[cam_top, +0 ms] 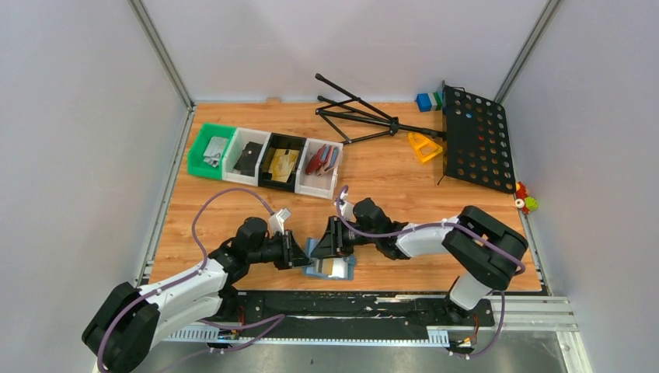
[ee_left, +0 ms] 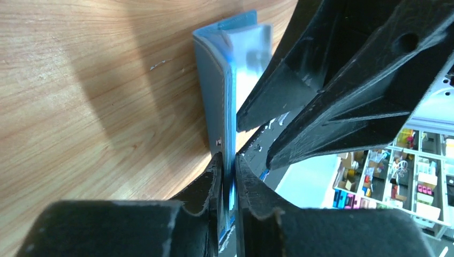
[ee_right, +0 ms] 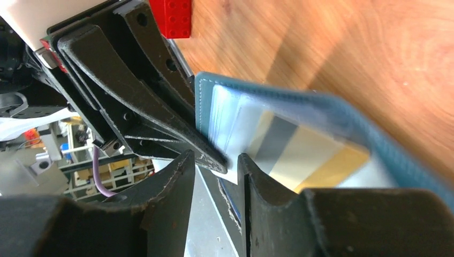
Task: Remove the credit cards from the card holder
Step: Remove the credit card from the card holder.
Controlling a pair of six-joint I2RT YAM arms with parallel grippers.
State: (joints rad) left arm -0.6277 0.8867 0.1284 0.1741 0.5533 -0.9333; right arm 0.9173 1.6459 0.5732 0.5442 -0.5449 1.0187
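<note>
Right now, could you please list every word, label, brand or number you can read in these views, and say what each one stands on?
No text can be read in any view.
credit card inside the card holder: gold and grey bands behind a clear sleeve, blurred, no print legible.
Things in the bins: too small to read.
red brick: no marking shows.

I get an evenly bright, sharp overhead feed. Left wrist: a broad soft shadow darkens the tabletop (ee_left: 80, 80). Right wrist: the card holder (ee_right: 332, 107) smears out of focus.
</note>
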